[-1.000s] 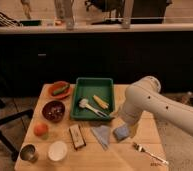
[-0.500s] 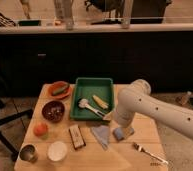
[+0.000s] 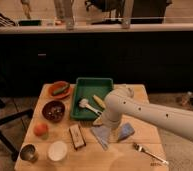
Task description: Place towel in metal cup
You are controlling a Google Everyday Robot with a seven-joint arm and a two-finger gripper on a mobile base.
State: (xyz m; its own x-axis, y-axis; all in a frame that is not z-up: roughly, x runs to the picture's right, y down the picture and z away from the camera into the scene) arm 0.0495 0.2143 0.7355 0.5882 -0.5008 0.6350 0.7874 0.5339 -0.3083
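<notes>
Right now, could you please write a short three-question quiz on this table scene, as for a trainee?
1. What colour is the shallow rectangular tray?
2. True or false: the small grey-blue folded towel lies inside the shiny steel cup.
3. The robot's gripper is: A) low, by the towel's far edge; B) over the steel cup; C) at the tray's far rim.
Key: 1 green; 2 false; 3 A.

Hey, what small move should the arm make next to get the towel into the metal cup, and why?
Probably lower the gripper straight down and close on the towel. It hangs open just above the towel, which lies flat on the table, unheld; the metal cup stands at the table's lower-left corner.
</notes>
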